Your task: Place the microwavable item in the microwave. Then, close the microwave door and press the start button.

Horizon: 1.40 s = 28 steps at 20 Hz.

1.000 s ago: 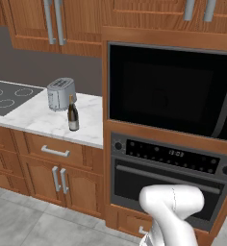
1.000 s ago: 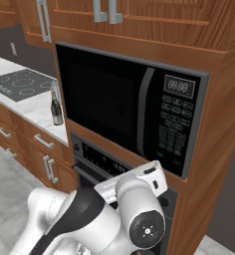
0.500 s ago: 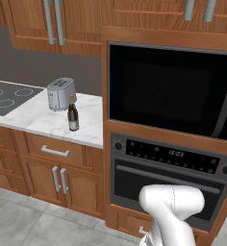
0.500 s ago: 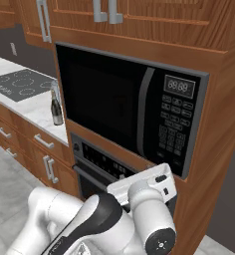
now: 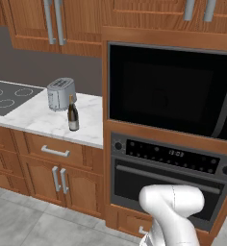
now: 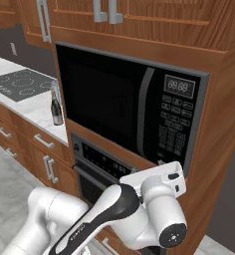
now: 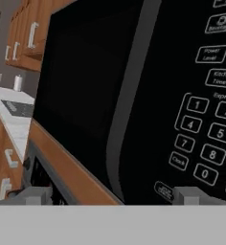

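The microwave point(image 5: 173, 91) is a wide black box built into the wooden wall unit, and its door point(image 6: 104, 99) stands shut against it. The control strip point(image 6: 175, 119) runs down its right side. In the hand view my gripper point(image 7: 114, 196) is open and holds nothing. Its two grey fingertips point(image 7: 36, 196) rise close in front of the keypad point(image 7: 201, 115) and the lower part of the door point(image 7: 86, 81). My white hand point(image 6: 159, 178) hovers just below the microwave's bottom right corner. The microwavable item is out of view.
A black oven point(image 5: 168, 178) with knobs and a bar handle sits right under the microwave. To the left, a marble counter point(image 5: 38, 122) carries a dark wine bottle point(image 5: 73, 114), a silver toaster point(image 5: 60, 93) and a cooktop point(image 5: 9, 96). Wooden cabinets hang above.
My hand has shifted a little to the right and up, toward the control strip. The gripper has stayed open and the door has stayed shut.
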Available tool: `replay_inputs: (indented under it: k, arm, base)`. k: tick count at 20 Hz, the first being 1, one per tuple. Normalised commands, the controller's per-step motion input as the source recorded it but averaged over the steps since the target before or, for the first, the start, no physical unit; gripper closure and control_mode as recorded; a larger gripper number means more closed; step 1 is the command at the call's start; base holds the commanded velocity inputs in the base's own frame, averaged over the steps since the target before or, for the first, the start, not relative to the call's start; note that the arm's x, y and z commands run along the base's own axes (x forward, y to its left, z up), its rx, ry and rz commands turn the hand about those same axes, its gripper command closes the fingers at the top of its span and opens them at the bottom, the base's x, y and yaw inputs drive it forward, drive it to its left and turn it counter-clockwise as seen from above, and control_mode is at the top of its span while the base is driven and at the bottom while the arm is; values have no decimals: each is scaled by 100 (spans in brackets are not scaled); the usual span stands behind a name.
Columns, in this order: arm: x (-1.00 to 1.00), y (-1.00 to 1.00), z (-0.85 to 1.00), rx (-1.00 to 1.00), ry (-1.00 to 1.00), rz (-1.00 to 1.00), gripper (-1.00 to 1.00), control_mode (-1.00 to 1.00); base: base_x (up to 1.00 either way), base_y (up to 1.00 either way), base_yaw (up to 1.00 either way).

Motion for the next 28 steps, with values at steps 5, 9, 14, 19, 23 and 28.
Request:
replay_inputs:
  k: [5,9,14,19,23,28]
  arm:
    - [27,-25,-20,5,0,0,-100,-100]
    - [22,-27,-22,5,0,0,-100,-100]
    - [26,-22,-19,4,0,0,-100,-100]
    - [25,-27,-14,5,0,0,-100,-100]
    - [27,-25,-18,5,0,0,-100,-100]
    - [30,-21,-22,4,0,0,-100,-100]
  base:
    - [0,0,0]
    - [0,0,0]
    - [0,0,0]
    - [0,0,0]
    - [0,0,0]
    - [0,0,0]
